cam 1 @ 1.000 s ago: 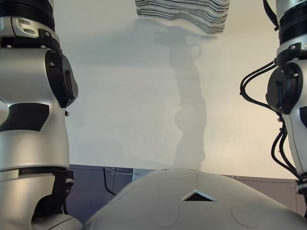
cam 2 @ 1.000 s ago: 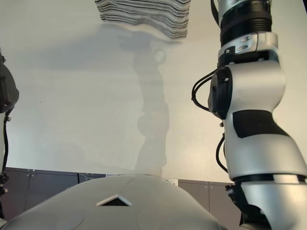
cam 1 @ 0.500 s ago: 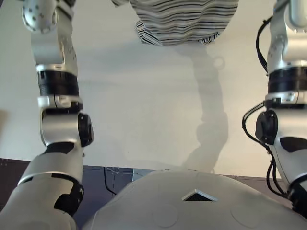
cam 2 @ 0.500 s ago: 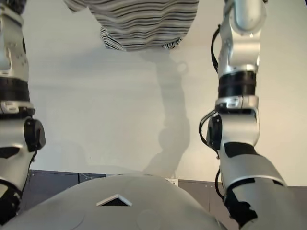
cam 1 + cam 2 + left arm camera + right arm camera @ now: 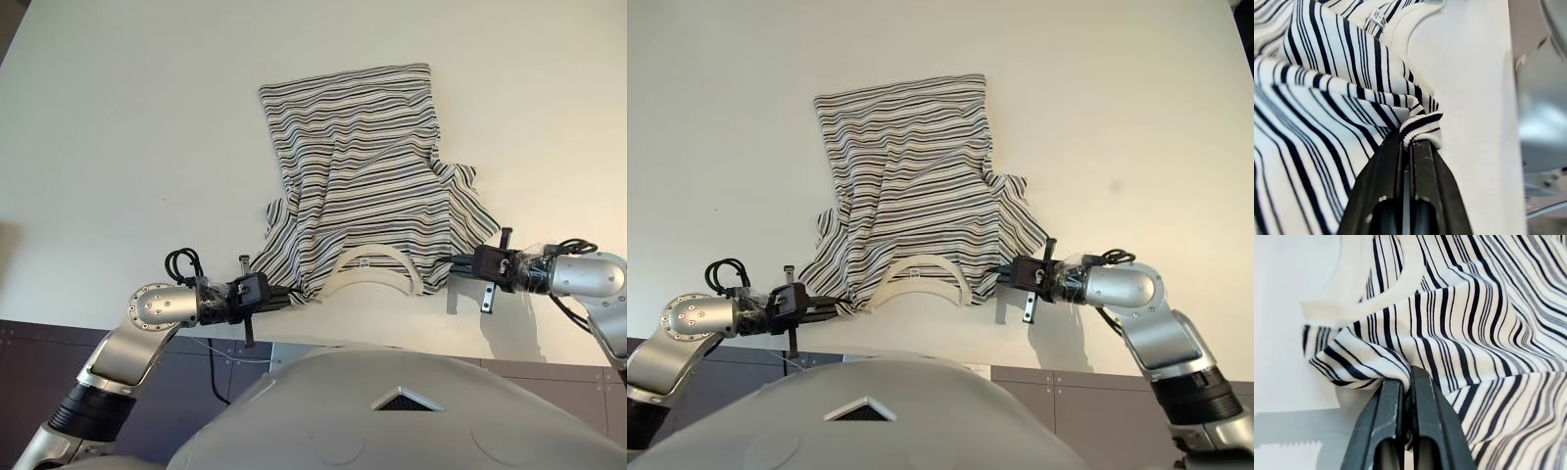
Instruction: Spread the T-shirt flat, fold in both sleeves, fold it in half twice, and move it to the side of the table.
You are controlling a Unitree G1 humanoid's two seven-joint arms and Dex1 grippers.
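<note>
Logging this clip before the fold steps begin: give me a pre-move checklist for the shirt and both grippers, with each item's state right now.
1. Left gripper shut on T-shirt shoulder: ok.
2. Right gripper shut on the other shoulder: ok.
3. T-shirt wholly on the table: ok.
4. Body lying flat: not ok, creases run down its middle.
5. Sleeves spread out: not ok, left one bunched against the body.
6. Collar toward the robot, near the table edge: ok.
</note>
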